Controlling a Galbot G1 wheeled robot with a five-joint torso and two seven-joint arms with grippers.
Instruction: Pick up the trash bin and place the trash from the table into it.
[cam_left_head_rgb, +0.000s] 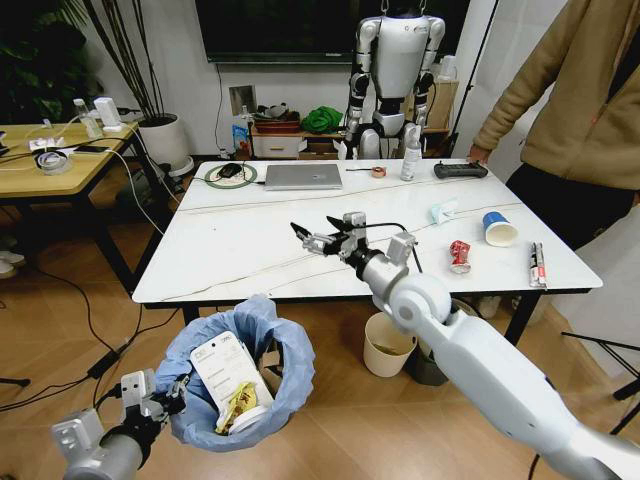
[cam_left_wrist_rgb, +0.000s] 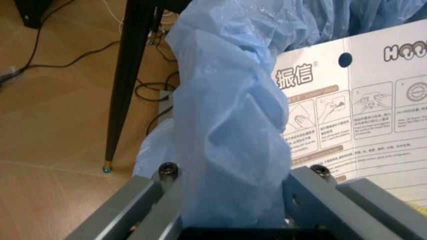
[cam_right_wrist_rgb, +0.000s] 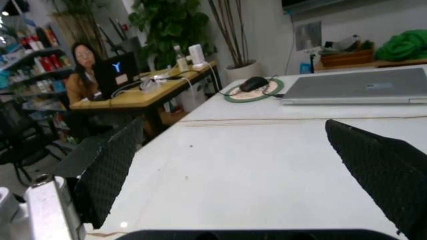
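Overhead, the right end effector hangs spread above the table; left end effector pinches trash bin.

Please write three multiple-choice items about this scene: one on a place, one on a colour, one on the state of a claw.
1. Where is the crushed red can?
A. on the table
B. in the trash bin
C. on the floor

2. What colour is the bin's bag?
A. black
B. light blue
C. green

3. The right claw is:
A. shut on a cup
B. shut on a can
C. open

Key: 1 A, it lies on the white top near the right edge. 2 B, the liner is pale blue. 3 C, its fingers stand apart over bare tabletop.
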